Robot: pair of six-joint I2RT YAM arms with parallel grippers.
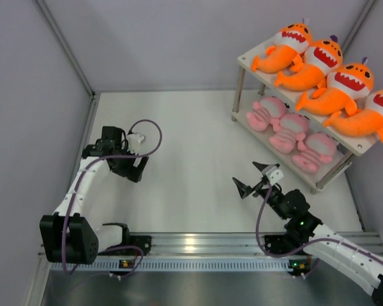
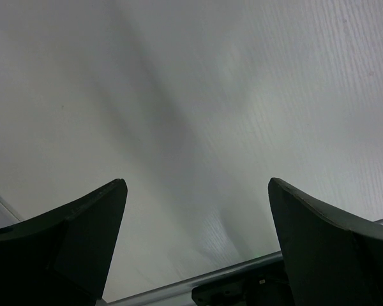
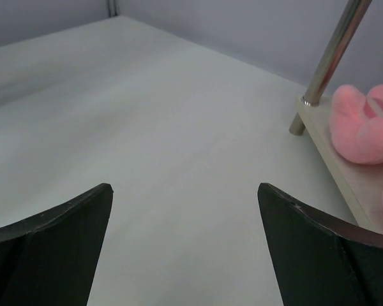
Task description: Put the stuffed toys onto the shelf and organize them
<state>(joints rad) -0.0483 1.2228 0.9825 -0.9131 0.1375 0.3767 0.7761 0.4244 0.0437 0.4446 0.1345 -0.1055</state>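
Seven orange/pink plush toys [image 1: 348, 80] sit colour-sorted on cream metal-legged shelf [image 1: 246, 59] beyond your R fingers [image 3: 51, 245]; those & L fingers [image 2: 70, 239] spread, empty.

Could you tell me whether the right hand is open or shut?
Open: the right hand shows its fingers spread wide, nothing between them.

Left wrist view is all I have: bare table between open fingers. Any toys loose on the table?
Observer: None. The top view shows four orange toys on the top board of the shelf and three pink toys on the lower board.
Operator: Right arm holding anything?
Observer: No. The right fingers are open and empty, over the table, apart from the shelf.
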